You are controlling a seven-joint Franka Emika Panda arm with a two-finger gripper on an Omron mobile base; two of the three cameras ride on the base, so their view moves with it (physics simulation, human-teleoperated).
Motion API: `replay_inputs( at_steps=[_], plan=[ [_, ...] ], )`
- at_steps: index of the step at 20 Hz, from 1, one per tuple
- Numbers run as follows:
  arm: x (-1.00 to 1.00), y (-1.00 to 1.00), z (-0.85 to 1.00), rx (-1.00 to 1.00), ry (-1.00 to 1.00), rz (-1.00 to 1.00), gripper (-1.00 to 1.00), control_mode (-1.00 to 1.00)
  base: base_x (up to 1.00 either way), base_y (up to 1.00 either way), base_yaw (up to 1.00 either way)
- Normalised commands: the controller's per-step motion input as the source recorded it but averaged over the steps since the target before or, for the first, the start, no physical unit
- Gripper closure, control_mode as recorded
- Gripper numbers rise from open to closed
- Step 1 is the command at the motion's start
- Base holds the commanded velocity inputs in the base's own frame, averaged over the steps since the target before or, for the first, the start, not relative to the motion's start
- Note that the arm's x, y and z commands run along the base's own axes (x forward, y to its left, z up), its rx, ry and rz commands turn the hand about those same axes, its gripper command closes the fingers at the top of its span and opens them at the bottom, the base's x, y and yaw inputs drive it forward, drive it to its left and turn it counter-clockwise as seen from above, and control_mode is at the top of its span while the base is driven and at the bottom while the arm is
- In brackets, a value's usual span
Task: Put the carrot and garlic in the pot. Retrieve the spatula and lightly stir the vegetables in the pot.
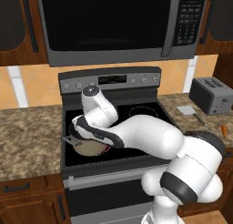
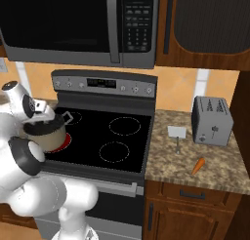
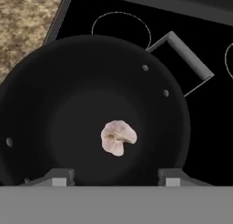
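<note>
- The stove (image 2: pixel 127 151), black-topped, fills the middle of the scene under a microwave (image 1: pixel 113 22), with brown stone counter (image 2: pixel 205 161) on both sides.
- The arm (image 1: pixel 145 136) bends left and low over the near left burner, its hand straight above the pot.
- The toaster (image 2: pixel 211 121) stands far back on the right counter, well apart from the stove.
- The pot (image 2: pixel 49 134), tan-sided and dark inside, sits on the near left burner, where a red glow shows at its base. One loop handle (image 3: pixel 184 66) sticks out toward the middle of the stove.
- The spatula (image 2: pixel 177 135) lies on the right counter just left of the toaster, blade far and handle pointing near. It is untouched.
- The gripper (image 3: pixel 113 180) looks down into the pot. Its two tips stand wide apart with nothing between them.
- The carrot (image 2: pixel 197 166) lies on the right counter, near the front edge, a little nearer than the spatula and well apart from the pot.
- The garlic (image 3: pixel 118 137) lies loose on the pot's dark floor, close to the middle and below the spread tips.
- Judged from this, the garlic half of the first step is done and the carrot half is not.
- The next move calls for lifting clear of the rim, swinging right across the stove to the carrot, and closing narrow on that thin stick.
</note>
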Motion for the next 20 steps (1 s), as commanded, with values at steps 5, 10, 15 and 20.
replay_inputs(
  at_steps=[5,10,15,20],
  plan=[
    [-0.60,-0.63,0.44,0.00,-0.16,-0.01,-1.00,-1.00,0.00,0.00,0.00],
    [-0.33,-1.00,0.02,0.02,-0.03,-0.11,-1.00,-1.00,0.00,0.00,0.00],
    [0.03,-1.00,-0.04,0.01,0.10,-0.18,-1.00,-1.00,0.00,0.00,0.00],
    [0.08,-1.00,-0.10,0.01,0.12,-0.18,-1.00,-1.00,0.00,0.00,0.00]
  ],
)
